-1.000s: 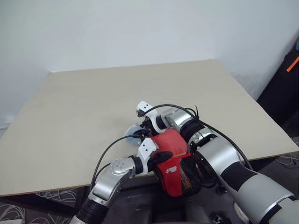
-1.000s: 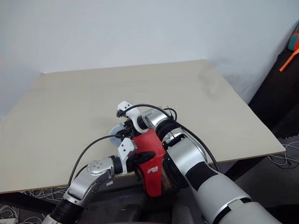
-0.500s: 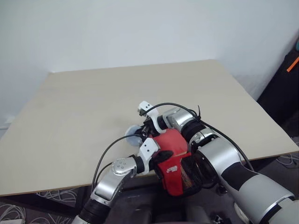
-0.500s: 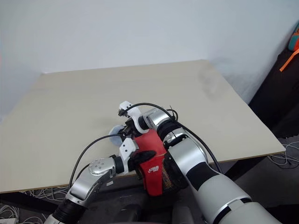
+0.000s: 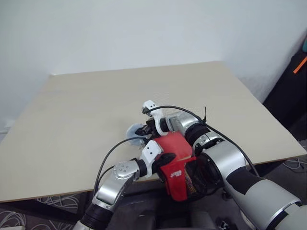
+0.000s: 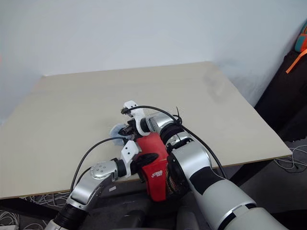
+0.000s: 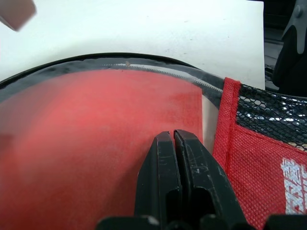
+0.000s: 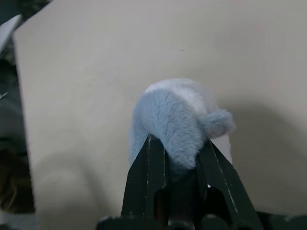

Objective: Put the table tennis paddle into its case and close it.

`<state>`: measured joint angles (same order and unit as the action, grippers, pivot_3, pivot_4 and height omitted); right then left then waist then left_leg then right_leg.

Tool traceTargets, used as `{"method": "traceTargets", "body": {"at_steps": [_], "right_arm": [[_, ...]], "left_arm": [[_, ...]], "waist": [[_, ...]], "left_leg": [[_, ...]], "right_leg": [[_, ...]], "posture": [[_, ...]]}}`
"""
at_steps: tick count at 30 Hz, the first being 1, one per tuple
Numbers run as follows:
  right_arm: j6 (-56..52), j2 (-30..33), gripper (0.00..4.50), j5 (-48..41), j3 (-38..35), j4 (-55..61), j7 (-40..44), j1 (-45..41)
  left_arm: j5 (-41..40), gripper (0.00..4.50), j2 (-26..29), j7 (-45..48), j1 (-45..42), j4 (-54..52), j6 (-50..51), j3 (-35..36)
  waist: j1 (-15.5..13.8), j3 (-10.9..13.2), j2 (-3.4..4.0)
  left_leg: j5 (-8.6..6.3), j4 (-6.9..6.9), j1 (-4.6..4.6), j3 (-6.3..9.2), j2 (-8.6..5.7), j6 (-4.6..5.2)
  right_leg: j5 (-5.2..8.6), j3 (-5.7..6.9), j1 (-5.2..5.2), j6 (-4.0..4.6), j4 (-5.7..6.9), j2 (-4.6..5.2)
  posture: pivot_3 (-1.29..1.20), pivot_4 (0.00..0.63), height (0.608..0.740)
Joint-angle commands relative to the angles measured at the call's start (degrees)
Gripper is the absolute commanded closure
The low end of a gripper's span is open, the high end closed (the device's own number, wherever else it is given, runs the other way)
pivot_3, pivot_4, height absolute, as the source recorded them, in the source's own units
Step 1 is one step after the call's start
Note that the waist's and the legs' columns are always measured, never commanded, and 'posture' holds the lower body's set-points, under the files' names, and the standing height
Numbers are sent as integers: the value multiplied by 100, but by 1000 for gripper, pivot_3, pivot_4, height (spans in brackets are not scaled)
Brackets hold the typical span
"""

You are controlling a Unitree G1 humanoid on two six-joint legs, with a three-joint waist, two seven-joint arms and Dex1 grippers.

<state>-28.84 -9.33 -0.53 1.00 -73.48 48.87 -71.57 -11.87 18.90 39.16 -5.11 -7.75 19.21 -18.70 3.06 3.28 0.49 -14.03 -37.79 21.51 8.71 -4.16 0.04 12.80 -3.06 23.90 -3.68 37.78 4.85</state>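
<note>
The case point(image 5: 178, 149) is a red fabric pouch with a white logo and black mesh point(image 5: 197, 178). It lies at the table's near edge, and its narrow end hangs over the edge. My left gripper point(image 7: 172, 135) is shut, its tips resting on the case's red side point(image 7: 91, 143); I see nothing between them. Just beyond the case, my right gripper point(image 8: 178, 142) is shut on a blue-grey fluffy scrap point(image 8: 175, 117) that sits on the tabletop point(image 5: 134, 130). The paddle is hidden.
The beige table point(image 5: 96, 100) stretches bare to the far edge and both sides. Black cables point(image 5: 112, 155) loop from both wrists over the near edge. Dark gear point(image 5: 292, 91) stands off the table's right side.
My right wrist has rolled a little, and the fluffy scrap has shifted slightly farther up the table with it. My left gripper and the case have stayed put.
</note>
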Motion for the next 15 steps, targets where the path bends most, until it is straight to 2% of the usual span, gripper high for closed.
{"method": "traceTargets", "body": {"at_steps": [1, 15], "right_arm": [[306, -98, 4322, -236, -312, 147, -462, -311], [889, 28, 4322, -137, -748, -120, -2605, -246]], "left_arm": [[114, 4500, 70, -4, 132, 131, 274, -101], [104, 4500, 80, 12, 135, 127, 382, -117]], "waist": [[1, -1, 2], [2, -16, 17]], "left_leg": [[0, 0, 0, 0, 0, 0], [0, 1, -2, -2, 0, 0]], "right_leg": [[0, 0, -2, 0, 1, 0], [0, -2, -11, 2, -1, -1]], "posture": [[0, 0, 698], [0, 0, 698]]}}
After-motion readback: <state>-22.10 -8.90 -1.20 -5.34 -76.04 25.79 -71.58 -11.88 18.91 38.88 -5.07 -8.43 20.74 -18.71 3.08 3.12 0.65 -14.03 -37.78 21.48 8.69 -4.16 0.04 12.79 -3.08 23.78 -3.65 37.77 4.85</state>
